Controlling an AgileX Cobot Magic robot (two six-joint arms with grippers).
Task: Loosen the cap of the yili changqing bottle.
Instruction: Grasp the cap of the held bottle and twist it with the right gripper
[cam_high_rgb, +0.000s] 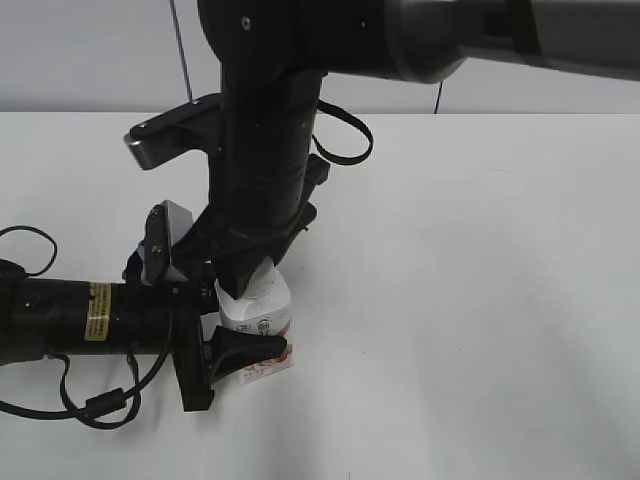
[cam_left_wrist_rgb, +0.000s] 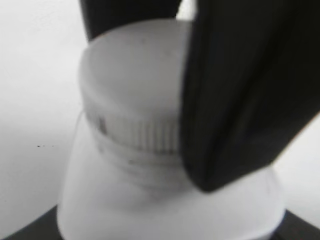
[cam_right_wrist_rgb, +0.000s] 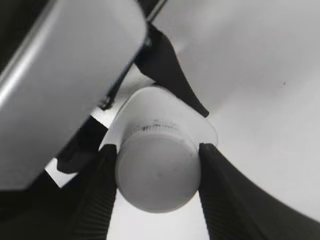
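Observation:
The yili changqing bottle (cam_high_rgb: 265, 308), white with a red-pink label, stands on the white table. My left gripper (cam_high_rgb: 228, 322) comes in from the left and is shut on the bottle's body. Only its dark jaw edges show at the bottom corners of the left wrist view (cam_left_wrist_rgb: 165, 235). My right gripper (cam_high_rgb: 245, 283) comes down from above and is shut on the cap (cam_right_wrist_rgb: 157, 172), one ribbed finger on each side (cam_right_wrist_rgb: 159, 192). In the left wrist view the cap (cam_left_wrist_rgb: 130, 95) sits on the bottle's neck above the shoulders (cam_left_wrist_rgb: 140, 205), with a right finger against its right side.
The white table (cam_high_rgb: 480, 300) stretches to the right and front. The right arm's black body (cam_high_rgb: 265, 130) stands over the bottle. The left arm (cam_high_rgb: 80, 315) lies along the table's left with loose cables (cam_high_rgb: 90, 405) beside it.

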